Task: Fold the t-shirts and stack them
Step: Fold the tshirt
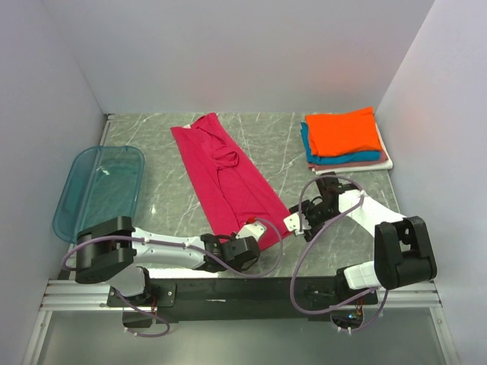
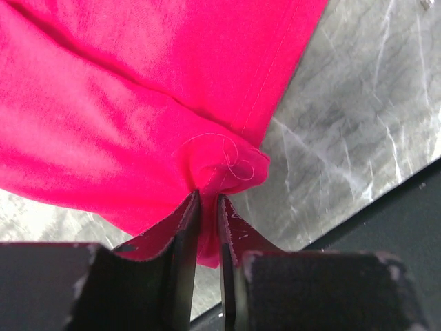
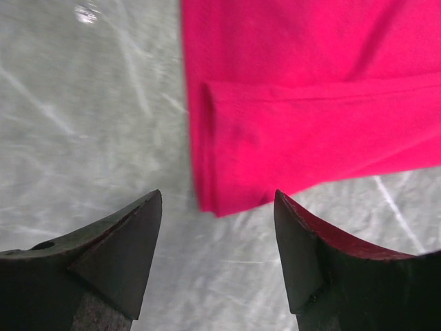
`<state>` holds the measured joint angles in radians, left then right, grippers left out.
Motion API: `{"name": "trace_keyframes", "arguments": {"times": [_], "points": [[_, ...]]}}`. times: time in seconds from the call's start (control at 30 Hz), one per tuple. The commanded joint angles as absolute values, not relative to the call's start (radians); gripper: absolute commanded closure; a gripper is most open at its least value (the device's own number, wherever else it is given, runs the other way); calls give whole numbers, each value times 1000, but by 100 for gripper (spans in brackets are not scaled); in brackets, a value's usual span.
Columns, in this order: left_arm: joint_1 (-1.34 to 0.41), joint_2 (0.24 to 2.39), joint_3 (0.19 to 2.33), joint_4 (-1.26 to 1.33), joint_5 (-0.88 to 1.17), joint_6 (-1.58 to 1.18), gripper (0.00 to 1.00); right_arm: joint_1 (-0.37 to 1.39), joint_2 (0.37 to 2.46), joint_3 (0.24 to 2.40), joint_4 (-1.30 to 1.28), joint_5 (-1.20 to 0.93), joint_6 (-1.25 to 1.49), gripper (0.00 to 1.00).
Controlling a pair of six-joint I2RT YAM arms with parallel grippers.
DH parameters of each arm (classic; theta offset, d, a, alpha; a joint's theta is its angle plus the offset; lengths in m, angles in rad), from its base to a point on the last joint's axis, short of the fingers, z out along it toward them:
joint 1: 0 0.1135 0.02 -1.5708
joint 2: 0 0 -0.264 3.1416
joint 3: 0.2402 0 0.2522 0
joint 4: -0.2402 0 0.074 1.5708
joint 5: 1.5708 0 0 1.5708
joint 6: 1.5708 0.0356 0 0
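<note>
My left hand [image 2: 207, 200] is drawn narrow and pinches a bunched corner of the magenta-red t-shirt [image 1: 224, 171], with cloth puckered up between its tips at the shirt's near end. My right hand [image 3: 217, 196] is wide and holds nothing. Its two fingers [image 3: 131, 234] hang just above the table [image 1: 152, 133] and bracket the other near corner, where a doubled edge of cloth lies just ahead of the tips and apart from them. Out from both hands the shirt lies flat as a long narrow strip. Its long axis runs from the near end by my hands diagonally away to the far left, where the collar end rests. So the whole length lies beyond me, and the two near corners are the ones within reach, the left hand on its own and the right hand nearest the free one. I judge that the next move depends on the right hand gripping that corner, so both hands can carry the near end away along the axis and fold it over the far part. At the far right of the table the finished stack waits with an orange t-shirt [image 1: 342, 131] on top. A blue tray [image 1: 99, 190] lies at the left.
</note>
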<state>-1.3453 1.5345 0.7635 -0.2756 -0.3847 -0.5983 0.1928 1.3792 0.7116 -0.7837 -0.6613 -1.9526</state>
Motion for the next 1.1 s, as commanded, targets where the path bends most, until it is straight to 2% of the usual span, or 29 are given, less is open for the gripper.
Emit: {"name": "trace_keyframes", "arguments": {"times": [0.0,0.33,0.4,0.5,0.63,0.7,0.77,0.87,1.07], "points": [[-1356,1494,723,-223,-325,-655,79,227,1376,690,-658,-612,-1924,28],[-1356,1460,649,-109,-295,-701,79,324,1371,624,-623,-572,-1930,41],[-1356,1448,628,-92,-288,-706,79,334,1371,626,-620,-563,-1907,47],[-1356,1431,606,-74,-275,-706,79,353,1379,630,-604,-522,-1882,57],[-1356,1375,568,-45,-259,-707,79,370,1374,626,-586,-494,-1847,86],[-1355,1350,543,-32,-245,-716,78,376,1364,615,-572,-482,-1838,87],[-1355,1316,516,-17,-220,-719,78,382,1356,604,-569,-483,-1818,99],[-1355,1282,491,-8,-172,-716,79,383,1318,598,-629,-503,-1816,100],[-1359,1272,466,58,29,-690,79,405,1157,614,-925,-595,-1821,100]]}}
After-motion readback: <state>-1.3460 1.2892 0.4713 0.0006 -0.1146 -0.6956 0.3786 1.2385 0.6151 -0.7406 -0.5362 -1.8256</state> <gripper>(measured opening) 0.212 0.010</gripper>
